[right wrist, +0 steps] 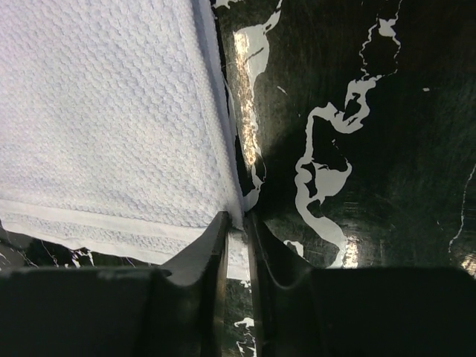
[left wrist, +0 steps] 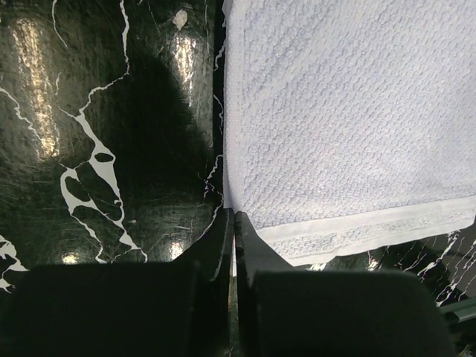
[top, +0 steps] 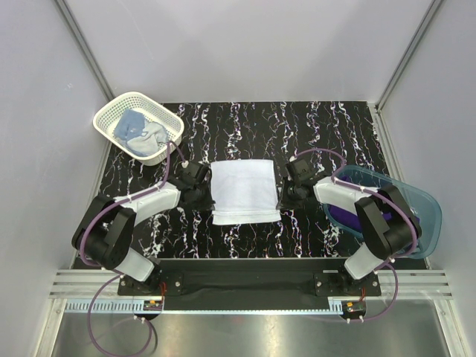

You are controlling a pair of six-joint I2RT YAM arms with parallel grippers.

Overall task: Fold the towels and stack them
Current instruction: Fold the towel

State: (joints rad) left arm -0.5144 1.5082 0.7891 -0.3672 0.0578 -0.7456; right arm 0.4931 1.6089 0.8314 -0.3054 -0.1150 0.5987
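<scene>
The white towel (top: 245, 192) lies folded flat on the black marbled table, also covering about half of the left wrist view (left wrist: 342, 111) and the right wrist view (right wrist: 104, 111). My left gripper (top: 207, 195) (left wrist: 234, 220) is shut on the towel's left edge near its front corner. My right gripper (top: 283, 195) (right wrist: 236, 220) is closing on the towel's right edge near its front corner. The light blue towel (top: 134, 128) lies crumpled in the basket. The purple towel (top: 343, 216) lies in the blue tub, partly hidden by the right arm.
The white lattice basket (top: 111, 110) stands at the back left corner of the table. The translucent blue tub (top: 428, 216) stands at the right edge beside the right arm. Grey walls close in the table on three sides.
</scene>
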